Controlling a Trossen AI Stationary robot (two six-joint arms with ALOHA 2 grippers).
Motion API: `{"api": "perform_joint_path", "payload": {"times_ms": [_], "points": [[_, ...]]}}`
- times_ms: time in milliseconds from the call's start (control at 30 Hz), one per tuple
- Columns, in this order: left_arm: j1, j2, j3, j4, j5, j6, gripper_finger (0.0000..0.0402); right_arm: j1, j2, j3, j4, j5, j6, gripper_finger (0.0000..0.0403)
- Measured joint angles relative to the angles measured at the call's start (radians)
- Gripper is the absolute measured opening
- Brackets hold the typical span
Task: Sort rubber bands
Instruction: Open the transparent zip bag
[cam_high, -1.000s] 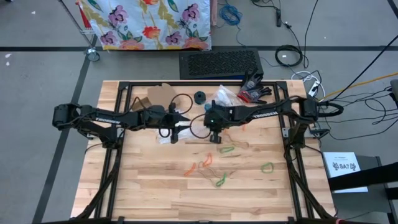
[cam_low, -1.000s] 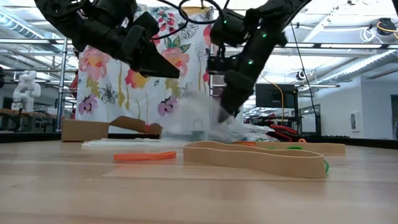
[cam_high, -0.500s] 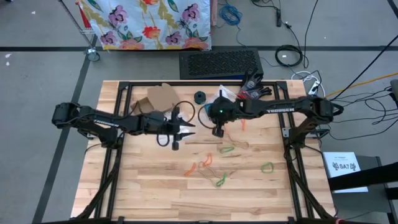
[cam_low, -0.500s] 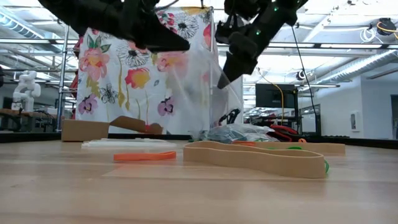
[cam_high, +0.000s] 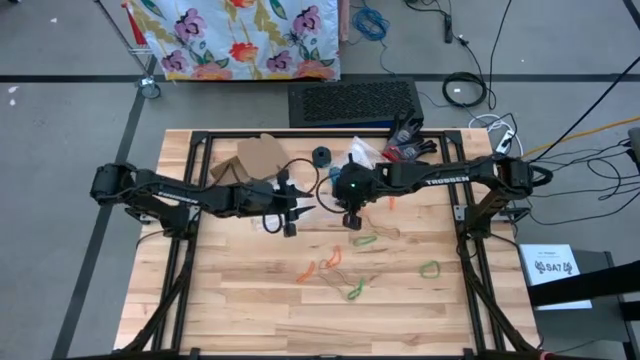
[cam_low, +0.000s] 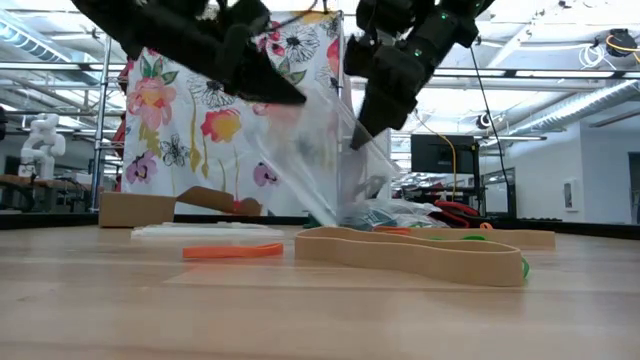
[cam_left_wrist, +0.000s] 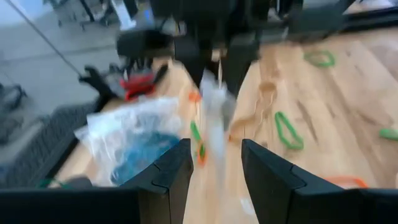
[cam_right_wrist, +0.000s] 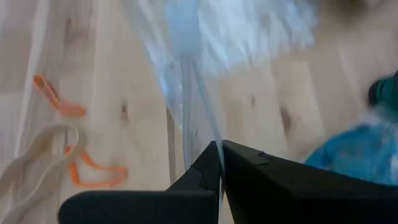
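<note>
A clear plastic bag (cam_low: 320, 165) hangs between my two grippers above the table's middle, its lower end reaching down to the heap of bags (cam_low: 375, 213). My right gripper (cam_high: 350, 216) is shut on the bag's top. My left gripper (cam_left_wrist: 216, 168) stands open, level, with the bag's film (cam_left_wrist: 214, 115) between its fingers. Loose rubber bands lie on the wood toward the near side: orange (cam_high: 307, 270), green (cam_high: 365, 240), another green (cam_high: 430, 268) and tan (cam_high: 385, 228). In the low view a tan band (cam_low: 410, 255) and an orange band (cam_low: 232, 251) lie nearest. My right gripper pinches the clear bag's upper edge (cam_right_wrist: 198, 124) between its two shut fingers, slanting down from above. The bag hangs below the fingers, drawn out toward my left gripper. My left gripper has the film between its open fingers; whether they touch it I cannot tell.
At the far side lie cardboard pieces (cam_high: 258, 155), a small black round part (cam_high: 321, 156), black and red gloves (cam_high: 408, 146) and a clear bag with blue bands (cam_left_wrist: 134, 146). The black frame rails (cam_high: 190, 200) border the tabletop. Bare wood stretches along the near edge.
My right gripper has risen with the clear bag, which has come up from a crumpled heap on the table and now hangs spread out. My left gripper has gone toward the table's right, nearer the bag, rolling a little. Both gripper gaps look unchanged.
</note>
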Motion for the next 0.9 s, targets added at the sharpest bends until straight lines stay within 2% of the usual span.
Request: {"api": "perform_joint_path", "payload": {"times_ms": [400, 567, 800, 900], "points": [[0.016, 0.156, 0.0, 0.002, 0.001, -0.053, 0.0143, -0.01, 0.0, 0.0, 0.244, 0.002, -0.039, 0.0], [0.028, 0.179, 0.0, 0.005, 0.001, -0.052, 0.0121, -0.01, 0.0, 0.0, 0.345, 0.003, -0.039, 0.0], [0.049, 0.127, 0.0, -0.012, -0.038, -0.046, 0.0103, -0.015, 0.0, 0.0, 0.198, 0.006, 0.005, 0.0], [0.055, 0.077, 0.0, -0.038, -0.066, -0.006, 0.0102, -0.015, 0.0, 0.0, 0.132, 0.046, 0.029, 0.0]]}}
